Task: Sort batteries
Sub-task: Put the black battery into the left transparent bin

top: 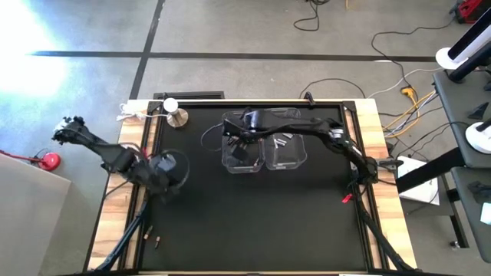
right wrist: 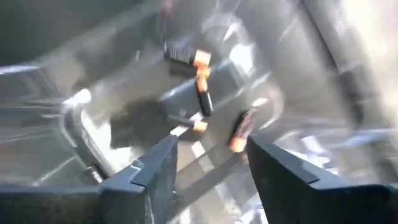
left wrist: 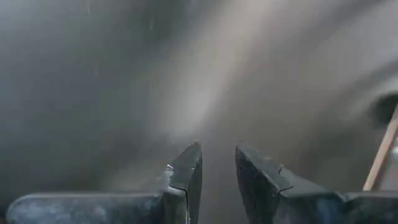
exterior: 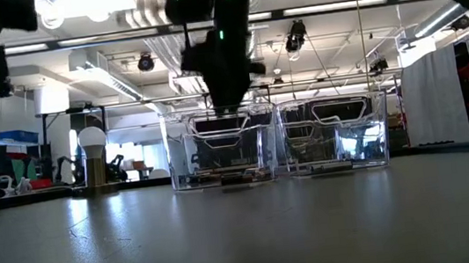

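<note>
Two clear plastic bins stand side by side at the table's far middle: a left bin and a right bin. Several copper-and-dark batteries lie on the left bin's floor. Silver batteries lie in the right bin. My right gripper is open and empty, pointing down over the left bin's mouth. My left gripper is slightly open and empty, over bare dark table at the left. Two small loose batteries lie near the table's near left corner.
A small metal stand with a white ball sits at the far left and also shows in the low view. A small red bit lies by the right edge. Cables run along both side rails. Bare table stretches in front of the bins.
</note>
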Controlling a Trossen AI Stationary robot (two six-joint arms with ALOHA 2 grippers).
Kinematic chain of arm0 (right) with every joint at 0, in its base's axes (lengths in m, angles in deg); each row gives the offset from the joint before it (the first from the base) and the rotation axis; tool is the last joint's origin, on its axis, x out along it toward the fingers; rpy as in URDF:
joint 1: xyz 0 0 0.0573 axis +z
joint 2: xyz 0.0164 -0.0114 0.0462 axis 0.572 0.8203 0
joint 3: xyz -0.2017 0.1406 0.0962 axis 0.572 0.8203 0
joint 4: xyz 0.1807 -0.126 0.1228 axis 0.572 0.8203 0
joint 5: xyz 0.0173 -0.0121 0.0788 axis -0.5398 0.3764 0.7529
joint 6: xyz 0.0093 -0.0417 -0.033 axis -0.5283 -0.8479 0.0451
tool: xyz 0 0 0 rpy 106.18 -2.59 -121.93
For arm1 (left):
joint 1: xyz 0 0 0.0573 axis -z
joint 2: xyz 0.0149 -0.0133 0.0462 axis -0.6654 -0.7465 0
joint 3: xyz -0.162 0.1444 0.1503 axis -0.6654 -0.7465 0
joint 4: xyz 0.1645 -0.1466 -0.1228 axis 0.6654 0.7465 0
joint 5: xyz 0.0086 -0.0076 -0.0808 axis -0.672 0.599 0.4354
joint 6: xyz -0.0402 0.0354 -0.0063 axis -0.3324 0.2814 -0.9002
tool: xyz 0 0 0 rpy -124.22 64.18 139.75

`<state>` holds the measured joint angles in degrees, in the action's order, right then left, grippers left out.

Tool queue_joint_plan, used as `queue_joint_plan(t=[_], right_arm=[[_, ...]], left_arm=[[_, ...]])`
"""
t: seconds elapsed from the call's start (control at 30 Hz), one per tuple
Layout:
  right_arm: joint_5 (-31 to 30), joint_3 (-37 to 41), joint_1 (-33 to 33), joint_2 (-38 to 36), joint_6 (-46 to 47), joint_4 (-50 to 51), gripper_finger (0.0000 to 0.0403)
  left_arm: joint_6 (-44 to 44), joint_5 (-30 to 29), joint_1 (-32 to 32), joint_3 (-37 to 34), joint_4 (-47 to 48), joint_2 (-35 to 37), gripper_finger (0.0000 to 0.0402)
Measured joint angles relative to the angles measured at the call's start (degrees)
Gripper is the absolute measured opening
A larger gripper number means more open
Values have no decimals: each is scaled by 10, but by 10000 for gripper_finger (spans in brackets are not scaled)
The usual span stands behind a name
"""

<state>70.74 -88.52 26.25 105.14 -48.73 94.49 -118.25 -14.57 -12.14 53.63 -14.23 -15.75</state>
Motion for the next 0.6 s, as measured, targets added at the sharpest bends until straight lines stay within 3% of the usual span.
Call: queue_joint_plan(t=[0.17, 0.4, 0.6], right_arm=[[-112, 4, 75, -74, -3, -5, 197], [-248, 44, 204, -153, 93, -6, 191], [-326, 88, 279, -172, 146, -17, 182]], left_arm=[[-75, 74, 71, -45, -9, -61, 77], [-324, 202, 201, -62, -60, -149, 77], [-459, 185, 286, -51, -166, -231, 77]])
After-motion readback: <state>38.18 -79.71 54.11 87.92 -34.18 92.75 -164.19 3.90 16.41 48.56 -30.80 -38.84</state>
